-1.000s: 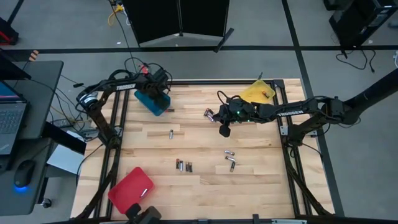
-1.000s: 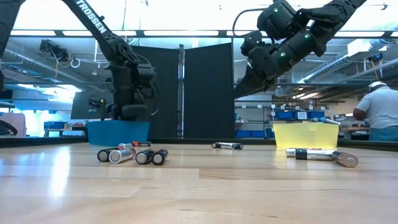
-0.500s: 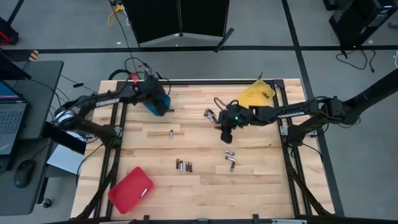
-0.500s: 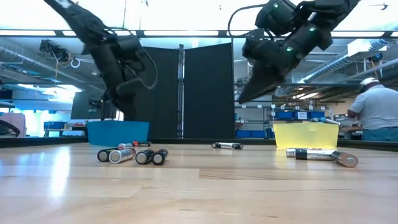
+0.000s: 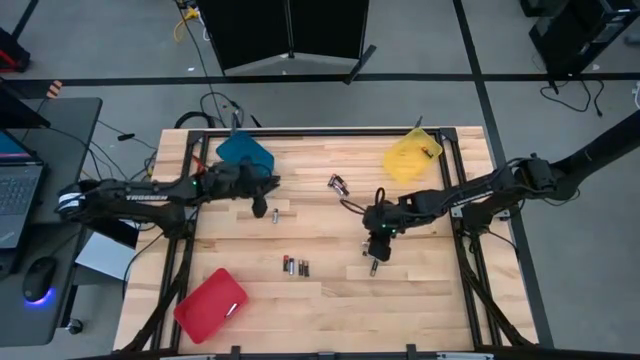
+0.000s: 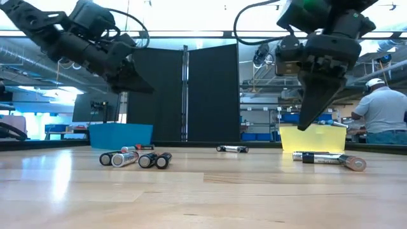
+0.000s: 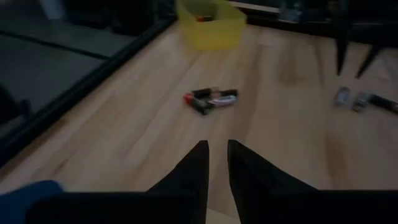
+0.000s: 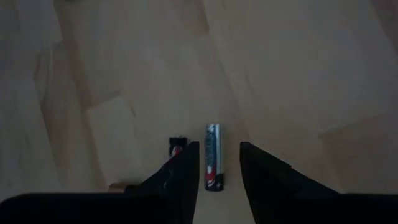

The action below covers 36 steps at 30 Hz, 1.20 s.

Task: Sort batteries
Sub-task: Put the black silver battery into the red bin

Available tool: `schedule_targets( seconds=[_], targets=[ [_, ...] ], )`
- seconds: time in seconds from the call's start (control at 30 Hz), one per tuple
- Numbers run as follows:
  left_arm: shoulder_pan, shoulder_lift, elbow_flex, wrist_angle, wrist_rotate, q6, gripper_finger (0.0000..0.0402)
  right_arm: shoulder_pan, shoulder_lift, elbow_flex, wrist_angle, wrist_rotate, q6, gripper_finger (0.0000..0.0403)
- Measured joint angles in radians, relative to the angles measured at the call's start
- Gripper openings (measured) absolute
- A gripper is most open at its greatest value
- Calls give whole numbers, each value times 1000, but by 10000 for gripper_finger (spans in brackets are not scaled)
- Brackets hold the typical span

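Observation:
Small batteries lie loose on the wooden table: one (image 5: 275, 214), a row of four (image 5: 295, 266), a cluster (image 5: 337, 183), and three more (image 5: 370, 247) (image 5: 374, 266). My left gripper (image 5: 262, 211) hangs over the table just left of the single battery, pointing nearly level, its fingers (image 7: 217, 149) a narrow gap apart with nothing between them. My right gripper (image 5: 377, 252) points steeply down above the three right-hand batteries, open. A silvery battery (image 8: 213, 163) on the table shows through the gap between its fingers, which stay clear of it.
A blue tray (image 5: 245, 155) stands at the far left, a yellow tray (image 5: 410, 155) with a battery at the far right, a red tray (image 5: 210, 305) with one battery at the near left. A person (image 6: 386, 114) stands in the room beyond.
My left gripper has left the blue tray and gone toward the table's near edge, tipping from pointing down to nearly level. My right gripper has gone toward the near edge too, turning to point more steeply down, and now hangs over the three right-hand batteries.

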<state>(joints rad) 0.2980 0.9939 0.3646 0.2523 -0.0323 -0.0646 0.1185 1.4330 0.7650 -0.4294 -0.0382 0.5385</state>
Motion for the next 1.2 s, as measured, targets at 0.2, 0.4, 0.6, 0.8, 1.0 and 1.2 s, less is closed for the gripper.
schedule_targets(
  seconds=[0.2,0.4,0.6,0.8,1.0,1.2],
  targets=[
    [-30,0,-17,15,18,4,65,36,13,-3,-22,36,69,125],
    [-33,0,-17,13,19,7,65,90,70,-4,-30,37,96,124],
    [-33,0,-17,13,19,8,65,112,131,-5,-25,48,86,124],
    [-33,0,-17,11,19,9,65,106,153,-5,-25,94,36,124],
    [-33,0,-17,11,19,9,65,71,159,-6,-19,127,21,123],
    [-33,0,-17,8,19,-34,65,57,180,0,-47,127,-17,90]
  ],
)
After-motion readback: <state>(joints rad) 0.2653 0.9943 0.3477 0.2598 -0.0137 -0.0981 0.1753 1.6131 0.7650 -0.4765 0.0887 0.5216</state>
